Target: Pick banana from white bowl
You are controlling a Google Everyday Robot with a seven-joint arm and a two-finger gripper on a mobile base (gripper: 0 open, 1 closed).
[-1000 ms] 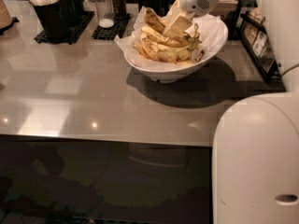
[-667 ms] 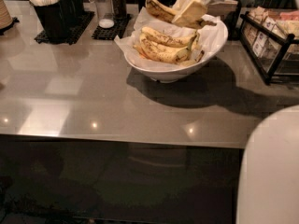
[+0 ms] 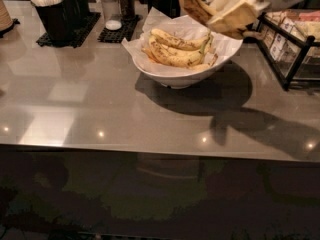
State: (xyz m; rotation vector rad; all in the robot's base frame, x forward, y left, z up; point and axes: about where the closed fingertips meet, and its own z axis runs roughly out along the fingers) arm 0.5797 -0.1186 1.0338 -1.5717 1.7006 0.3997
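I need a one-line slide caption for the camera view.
The gripper, above the rim of the white bowl, holds the banana in the air over the other bananas.

Banana [image 3: 192,4]: curved, yellow with heavy brown bruising, held in the air above bowl's rear right rim, free end up-left, middle clamped in gripper [image 3: 220,20]. Bowl [image 3: 175,78]: wide, glossy white, paper-lined, upright on table [image 3: 100,99].

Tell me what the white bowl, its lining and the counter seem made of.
The white bowl: glossy ceramic or melamine, going by its sheen. The lining: thin white paper, crinkled and folded over the rim. The counter: polished grey stone or laminate, mirroring small lights. The gripper, above the bowl's right rim, holds the banana.
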